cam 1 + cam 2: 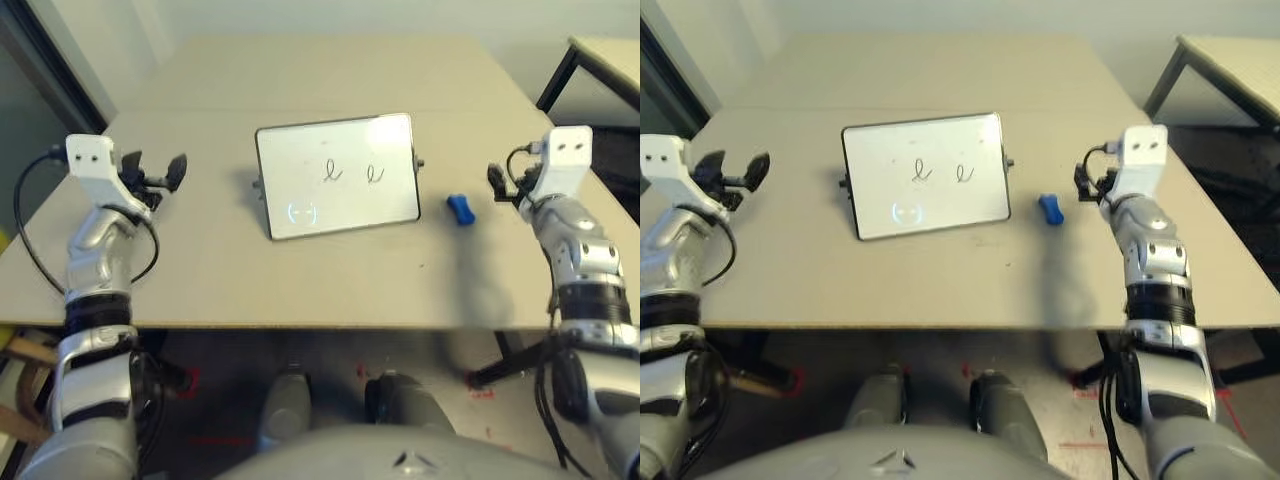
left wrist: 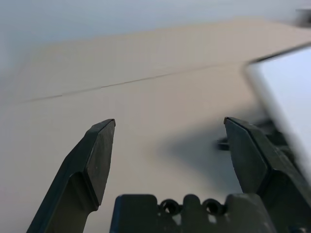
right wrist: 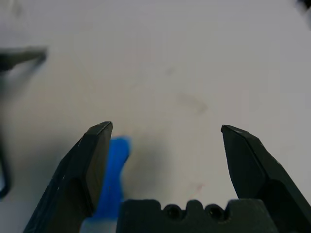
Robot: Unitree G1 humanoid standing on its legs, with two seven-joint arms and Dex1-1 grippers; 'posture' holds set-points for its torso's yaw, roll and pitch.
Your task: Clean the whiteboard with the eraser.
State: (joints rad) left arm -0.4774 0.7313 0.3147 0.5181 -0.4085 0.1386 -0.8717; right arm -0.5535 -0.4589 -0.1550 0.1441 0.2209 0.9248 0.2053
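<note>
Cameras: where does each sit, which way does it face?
Head stereo pair: looks forward and down at the tan table, the black-framed whiteboard, both silver forearms.
Left wrist: along the open left hand toward the board's edge.
Right wrist: down through the open right hand at the small blue eraser.
Shared: eraser, also in the eye views.

The surface (image 1: 210,270) is a plain beige top with a faint seam (image 1: 200,108) running straight across it toward twelve o'clock. Off at about two o'clock stands a second table (image 1: 608,55), pale-topped with a dark slanting leg, well apart from the main one. At ten o'clock a dark upright frame (image 1: 55,60) runs along the wall. Down at six o'clock, beneath the near edge, the floor (image 1: 330,350) is dark, with a few red marks (image 1: 478,388) on it.
</note>
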